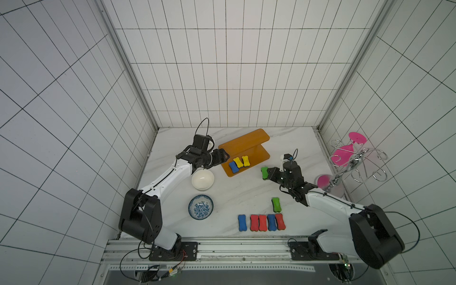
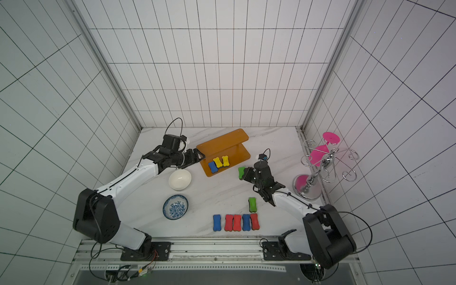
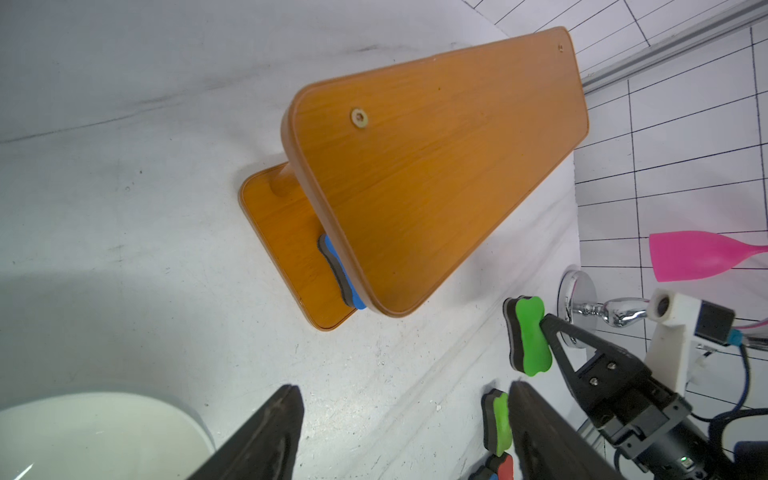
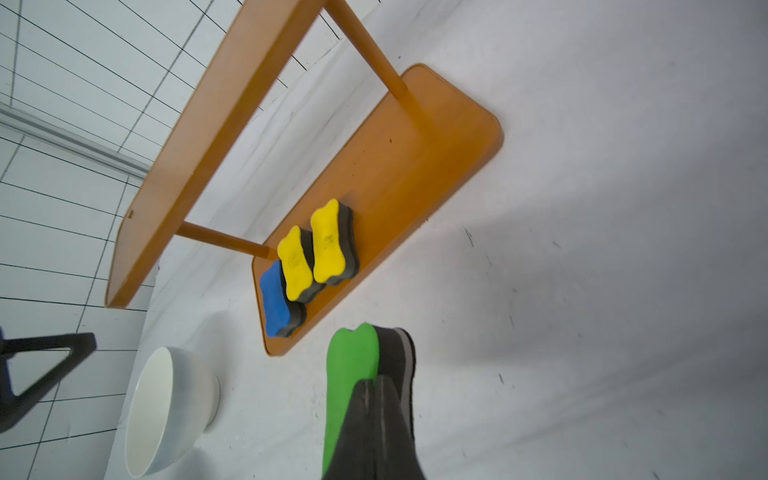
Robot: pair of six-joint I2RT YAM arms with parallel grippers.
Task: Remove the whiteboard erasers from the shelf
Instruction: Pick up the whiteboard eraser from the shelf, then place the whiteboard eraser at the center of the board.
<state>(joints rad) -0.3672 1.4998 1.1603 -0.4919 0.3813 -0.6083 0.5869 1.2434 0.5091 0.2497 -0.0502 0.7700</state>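
The right tool (image 1: 268, 173) is closed on a green whiteboard eraser (image 1: 264, 172), pinching it at its narrow waist. The right wrist view shows the green foam face (image 4: 351, 361) turned on edge, with the dark felt layer beside it. This held eraser is clear of the shelf (image 1: 243, 140), just beside the near right corner of its lower board.

Three erasers lie on the lower board, bunched at its left end. They are a blue one (image 1: 233, 167) nearest the end, a yellow one (image 1: 238, 162) touching it, and a second yellow (image 1: 245, 161) next to that. The upper board is bare in both top views.

The left tool (image 1: 224, 157) has its jaws spread wide and grips nothing. It hovers at the shelf's left end, beyond a white bowl (image 1: 202, 180). A blue-patterned bowl (image 1: 200, 206) sits nearer the robot, apart from the white one.

On the counter (image 1: 234, 192) in front of the right arm, a second green eraser (image 1: 276, 204) lies alone. Just nearer the robot is a row of five: blue (image 1: 242, 222), red (image 1: 254, 222), red (image 1: 262, 222), blue (image 1: 271, 222) and red (image 1: 280, 221). The last four are packed side by side.

A chrome glass rack (image 1: 355, 162) hung with pink stemmed glasses (image 1: 341, 155) stands at the counter's right edge.
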